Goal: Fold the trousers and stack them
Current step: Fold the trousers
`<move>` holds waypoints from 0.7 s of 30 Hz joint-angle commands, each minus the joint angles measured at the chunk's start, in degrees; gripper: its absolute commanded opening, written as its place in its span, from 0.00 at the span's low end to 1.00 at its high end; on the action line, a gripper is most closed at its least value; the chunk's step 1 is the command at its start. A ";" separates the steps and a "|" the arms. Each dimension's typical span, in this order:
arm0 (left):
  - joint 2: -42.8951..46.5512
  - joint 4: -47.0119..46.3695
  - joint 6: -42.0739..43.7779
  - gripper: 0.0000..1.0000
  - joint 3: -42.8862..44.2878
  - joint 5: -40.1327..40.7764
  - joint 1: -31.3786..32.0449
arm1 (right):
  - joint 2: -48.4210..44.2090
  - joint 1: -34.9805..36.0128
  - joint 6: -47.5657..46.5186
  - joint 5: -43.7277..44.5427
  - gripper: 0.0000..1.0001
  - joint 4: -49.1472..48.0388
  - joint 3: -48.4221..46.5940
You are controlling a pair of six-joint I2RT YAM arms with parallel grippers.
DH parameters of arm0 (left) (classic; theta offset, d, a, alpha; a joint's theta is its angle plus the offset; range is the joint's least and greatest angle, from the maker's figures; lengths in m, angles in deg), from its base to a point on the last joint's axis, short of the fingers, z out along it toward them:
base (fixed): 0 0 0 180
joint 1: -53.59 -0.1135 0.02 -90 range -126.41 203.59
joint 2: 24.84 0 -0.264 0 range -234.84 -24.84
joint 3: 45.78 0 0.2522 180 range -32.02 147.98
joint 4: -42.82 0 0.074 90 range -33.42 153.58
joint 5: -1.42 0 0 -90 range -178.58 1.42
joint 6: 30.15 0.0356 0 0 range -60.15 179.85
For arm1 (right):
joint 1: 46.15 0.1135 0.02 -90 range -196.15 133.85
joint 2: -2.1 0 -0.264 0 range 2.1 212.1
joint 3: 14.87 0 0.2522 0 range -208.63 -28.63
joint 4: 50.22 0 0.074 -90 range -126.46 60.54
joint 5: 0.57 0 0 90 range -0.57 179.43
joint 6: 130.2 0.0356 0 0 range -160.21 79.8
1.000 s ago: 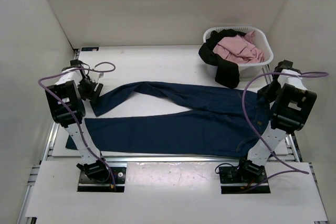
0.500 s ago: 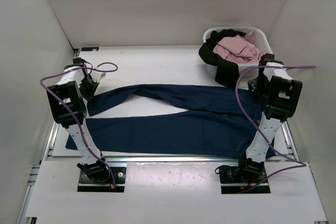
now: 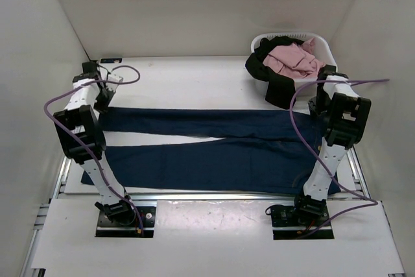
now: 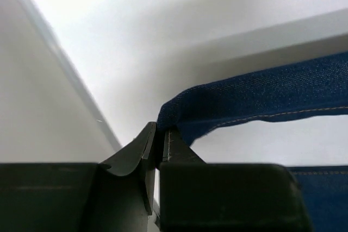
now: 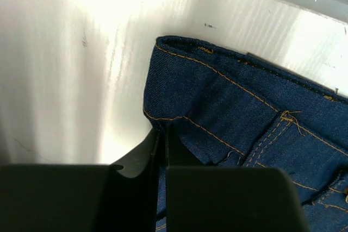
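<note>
The dark navy denim trousers (image 3: pixel 214 141) lie flat across the table, legs to the left and waist to the right. The far leg is stretched straight. My left gripper (image 3: pixel 102 105) is shut on that far leg's hem; the left wrist view shows the jaws (image 4: pixel 162 134) pinching the folded denim edge (image 4: pixel 272 93), lifted off the table. My right gripper (image 3: pixel 319 105) is shut on the waistband's far corner. In the right wrist view its jaws (image 5: pixel 163 131) clamp the orange-stitched denim (image 5: pixel 234 107). The black trousers (image 3: pixel 277 85) hang over the basket's front rim.
A white laundry basket (image 3: pixel 327 56) stands at the back right, holding a pink garment (image 3: pixel 295 60). White walls close in the table on the left, back and right. Purple cables loop from both arms.
The far leg, bent and slack before, is now pulled straight. My left gripper moved left and back with the hem. My right gripper moved in to the waistband and shut on it.
</note>
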 commanded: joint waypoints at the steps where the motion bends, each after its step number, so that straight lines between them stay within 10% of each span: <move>1: 4.28 -4.24 1.66 0.14 5.71 3.02 -0.27 | -3.06 0.05 -2.36 1.78 0.00 1.55 3.13; 12: 16.04 -4.77 3.33 0.14 -1.19 2.84 0.26 | -28.29 0.05 -11.60 3.47 0.00 -1.62 17.33; 21: 29.67 2.66 8.87 0.49 -29.34 -8.21 -0.27 | -41.83 6.64 -11.60 0.37 0.00 -2.24 33.44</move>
